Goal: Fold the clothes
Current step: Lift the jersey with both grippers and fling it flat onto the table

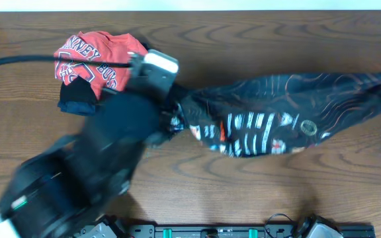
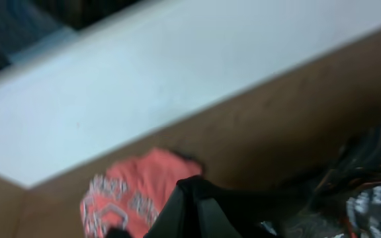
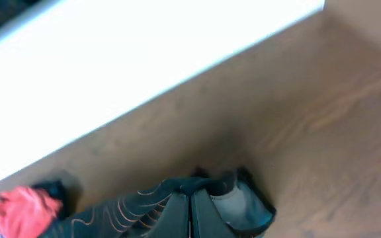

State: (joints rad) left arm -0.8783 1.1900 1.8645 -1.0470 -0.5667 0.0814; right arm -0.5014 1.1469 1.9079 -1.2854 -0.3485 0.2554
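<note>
Black jersey [image 1: 290, 112] stretched between two shut claws above the worktop [image 1: 243, 198].
The left claw [image 1: 172, 116], blurred, pinches its bunched left end, with the red T-shirt [image 1: 91, 56] near it. From there the long axis runs rightwards. Only the right wrist view shows the right claw [image 3: 190, 208], closed on a fabric edge; the overhead view cuts that end off.

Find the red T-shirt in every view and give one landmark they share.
Overhead: red T-shirt at upper left, left of the jersey.
Left wrist: T-shirt at the bottom, left of centre; jersey at right.
Right wrist: T-shirt in the bottom-left corner; jersey beside it.
Shared landmark: the jersey, always to the T-shirt's right.
</note>
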